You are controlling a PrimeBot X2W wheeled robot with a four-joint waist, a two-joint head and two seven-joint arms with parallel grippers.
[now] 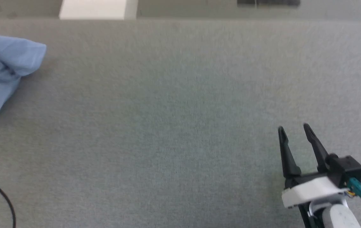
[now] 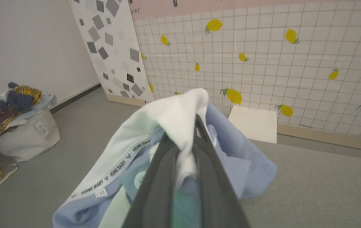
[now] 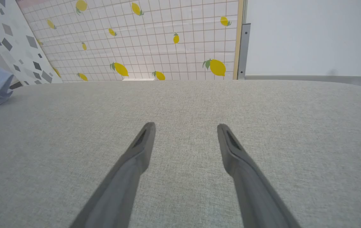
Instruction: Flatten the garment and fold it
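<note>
Two fingers of the left gripper [image 2: 196,126] clamp the white collar of the garment [image 2: 240,167], which hangs bunched above the left side of the grey table [image 1: 180,126]. The right gripper [image 1: 294,129] hovers empty, fingers apart. The pickup step seems underway; the next move calls for dragging the garment to the table's centre and spreading it flat.

Light blue-and-white garment [image 2: 240,158], grey table [image 1: 180,110], white gridded wall [image 2: 262,57] with yellow lemons.

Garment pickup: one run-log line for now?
left gripper: shut on garment collar | right gripper: open, over grey surface | garment: bunched, not flattened
</note>
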